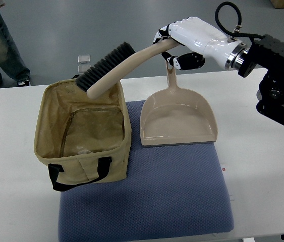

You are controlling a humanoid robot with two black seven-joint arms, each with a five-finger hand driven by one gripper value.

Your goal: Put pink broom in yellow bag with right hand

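Our right hand (pixel 184 43), fingers closed on the handle, holds the pink broom (pixel 121 68) slanting over the yellow bag (pixel 83 136) at the blue mat's (pixel 172 196) left edge. We judge the bristle head, down-left of the hand over the bag's far rim, should dip first, clearing the dustpan (pixel 178 118) alongside.

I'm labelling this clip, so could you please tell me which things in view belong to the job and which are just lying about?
Part of the job:
- pink broom, held over the bag
- yellow bag, open
- right hand, gripping the broom's handle

Lying about:
- dustpan
- blue mat
- person's legs
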